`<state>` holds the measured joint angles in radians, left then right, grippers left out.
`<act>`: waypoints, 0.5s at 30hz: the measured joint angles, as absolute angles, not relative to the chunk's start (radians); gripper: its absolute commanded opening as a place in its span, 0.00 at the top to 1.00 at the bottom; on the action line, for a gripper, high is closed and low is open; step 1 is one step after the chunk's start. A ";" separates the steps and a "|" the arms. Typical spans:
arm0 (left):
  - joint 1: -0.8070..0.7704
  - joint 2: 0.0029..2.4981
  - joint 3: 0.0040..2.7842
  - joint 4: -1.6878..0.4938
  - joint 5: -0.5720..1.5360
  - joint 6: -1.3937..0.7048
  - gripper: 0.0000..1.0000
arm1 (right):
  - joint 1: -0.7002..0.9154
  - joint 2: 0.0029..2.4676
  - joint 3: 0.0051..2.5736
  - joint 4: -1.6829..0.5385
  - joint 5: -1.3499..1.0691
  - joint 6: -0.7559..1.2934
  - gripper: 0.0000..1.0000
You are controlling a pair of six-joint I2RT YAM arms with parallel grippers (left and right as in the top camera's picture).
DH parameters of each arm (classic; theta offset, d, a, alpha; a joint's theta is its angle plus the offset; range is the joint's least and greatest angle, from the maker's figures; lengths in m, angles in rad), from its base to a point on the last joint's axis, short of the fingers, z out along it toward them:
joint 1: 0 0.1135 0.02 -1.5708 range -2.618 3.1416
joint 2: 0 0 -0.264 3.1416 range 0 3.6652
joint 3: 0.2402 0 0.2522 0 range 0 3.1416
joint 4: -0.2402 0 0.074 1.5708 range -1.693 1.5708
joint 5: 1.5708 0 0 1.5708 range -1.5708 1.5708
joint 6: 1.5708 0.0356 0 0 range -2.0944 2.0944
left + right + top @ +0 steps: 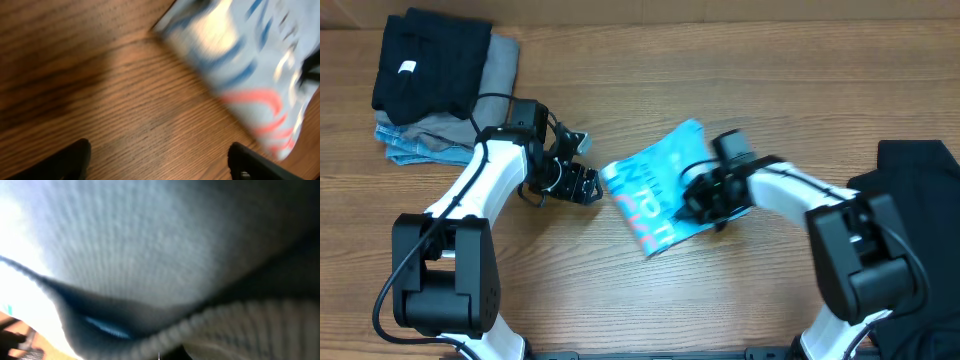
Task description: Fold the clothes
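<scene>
The sky-blue T-shirt [650, 195] lies folded and askew at the middle of the worktop [740, 300]. The left gripper [582, 186] sits just beside the shirt's left edge over bare wood, jaws spread wide and holding nothing. The right gripper [698, 200] is closed and down on the shirt's right part. Fabric fills its wrist view, so a pinch cannot be confirmed. A black garment [428, 60] tops a stack [420, 140] at the far left corner.

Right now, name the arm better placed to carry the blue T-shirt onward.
Right, probably: the right gripper is shut on the blue T-shirt, fabric filling its wrist view. The left gripper stands open over bare table, beside the shirt, holding nothing.
</scene>
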<state>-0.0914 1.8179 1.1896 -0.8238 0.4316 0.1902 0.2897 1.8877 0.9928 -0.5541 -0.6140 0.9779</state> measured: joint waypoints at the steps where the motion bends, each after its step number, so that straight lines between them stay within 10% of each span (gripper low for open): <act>1: -0.091 1.818 1.194 -0.823 0.435 0.191 0.04 | 0.255 1.888 0.998 -0.562 -0.608 0.942 0.96; 15: -0.091 1.818 1.198 -0.758 0.478 0.175 0.02 | 0.112 1.895 1.111 -1.081 -0.288 0.538 0.96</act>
